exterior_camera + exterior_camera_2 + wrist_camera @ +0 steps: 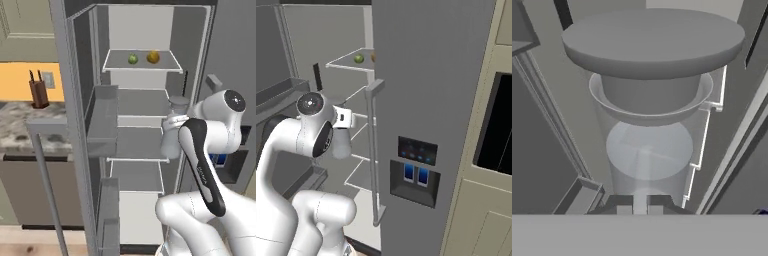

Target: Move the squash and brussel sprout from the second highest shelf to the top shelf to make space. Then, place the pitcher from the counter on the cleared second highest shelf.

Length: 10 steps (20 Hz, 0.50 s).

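Left base view: the squash point(153, 57) and brussel sprout point(132, 59) sit side by side on the top shelf point(112, 63). You carry the pitcher point(173, 131) at the fridge opening, level with the second highest shelf point(140, 102). Keep it upright and enter squarely.

Right base view: the gripper point(347, 118) sits against the pitcher's point(341, 142) upper part. Watch the closed door beside it.

Hand view: the pitcher's lid point(653, 41) looms near. The fingers point(622, 203) stand narrow, clamped on its clear handle. Release only once seated.
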### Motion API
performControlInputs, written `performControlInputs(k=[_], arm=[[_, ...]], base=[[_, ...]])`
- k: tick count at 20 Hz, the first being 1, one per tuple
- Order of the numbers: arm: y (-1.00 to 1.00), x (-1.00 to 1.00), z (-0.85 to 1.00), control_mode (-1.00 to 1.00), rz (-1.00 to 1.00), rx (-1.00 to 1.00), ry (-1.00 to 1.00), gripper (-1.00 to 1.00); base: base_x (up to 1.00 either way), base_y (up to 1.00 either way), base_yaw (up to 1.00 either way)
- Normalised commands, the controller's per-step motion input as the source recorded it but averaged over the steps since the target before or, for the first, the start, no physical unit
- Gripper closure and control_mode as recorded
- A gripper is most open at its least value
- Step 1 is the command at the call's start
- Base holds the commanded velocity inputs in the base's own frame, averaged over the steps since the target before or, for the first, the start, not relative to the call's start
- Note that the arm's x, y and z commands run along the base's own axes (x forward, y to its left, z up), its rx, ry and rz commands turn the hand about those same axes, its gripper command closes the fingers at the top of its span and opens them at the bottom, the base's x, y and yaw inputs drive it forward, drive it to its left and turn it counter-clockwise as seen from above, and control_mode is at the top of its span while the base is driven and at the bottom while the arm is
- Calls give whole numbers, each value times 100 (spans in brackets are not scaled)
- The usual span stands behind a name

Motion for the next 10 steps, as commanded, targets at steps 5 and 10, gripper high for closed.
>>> performControlInputs(k=[5,10], arm=[[0,0,0,100,0,0,0,100],[0,0,0,100,0,0,0,100]], base=[[51,20,-7],[37,31,-20]])
